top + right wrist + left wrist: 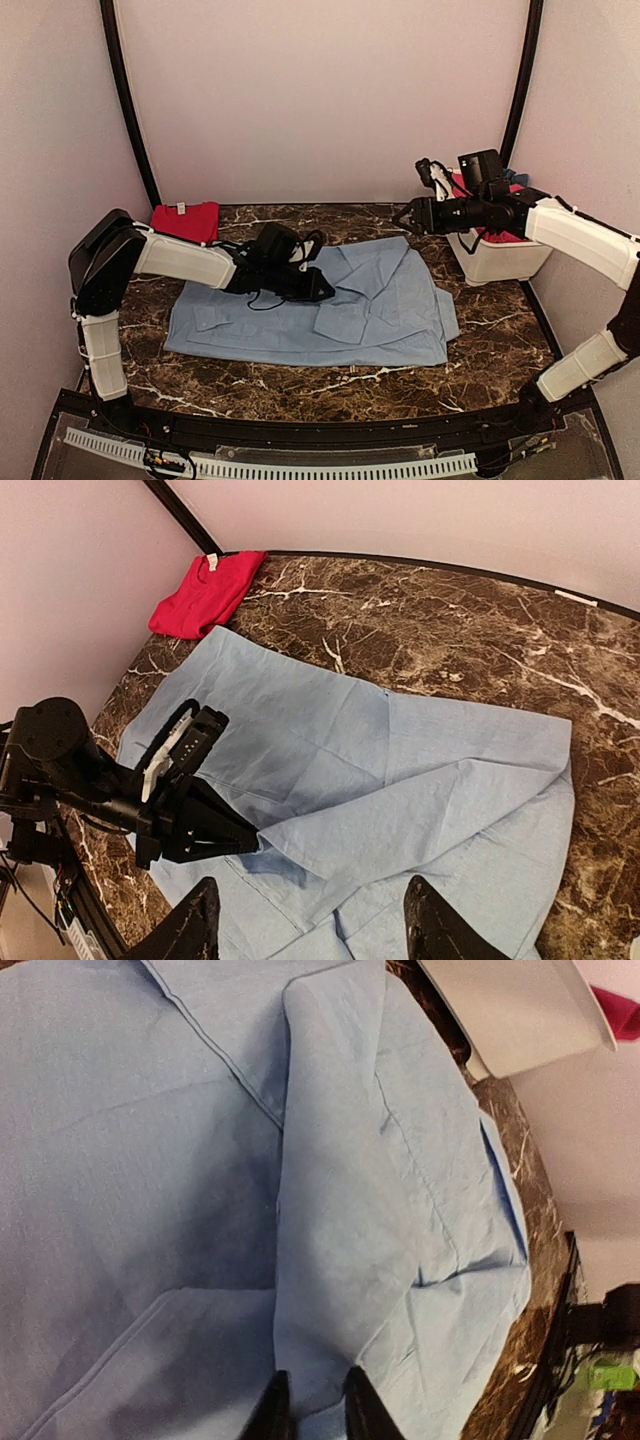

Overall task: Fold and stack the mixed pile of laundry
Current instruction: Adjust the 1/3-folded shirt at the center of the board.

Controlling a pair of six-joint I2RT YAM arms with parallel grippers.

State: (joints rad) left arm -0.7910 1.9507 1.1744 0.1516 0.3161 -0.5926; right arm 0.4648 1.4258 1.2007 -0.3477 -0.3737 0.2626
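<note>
The light-blue shirt [380, 320] lies spread across the middle of the table, with a flap folded over its centre. My left gripper [325, 287] is low on the shirt, and a fold of it sits pinched between the narrow jaws in the left wrist view [312, 1410]. Its tip meets the flap's corner in the right wrist view [250, 838]. My right gripper [405, 218] is open and empty, in the air above the shirt's far right [315, 930]. A folded red piece [187, 220] lies at the back left. Red pieces [505, 237] fill the tub.
The white plastic tub [495, 262] stands at the back right, under my right arm. It shows at the top of the left wrist view [520, 1010]. Walls enclose the table on three sides. Bare marble lies in front of the shirt [330, 385].
</note>
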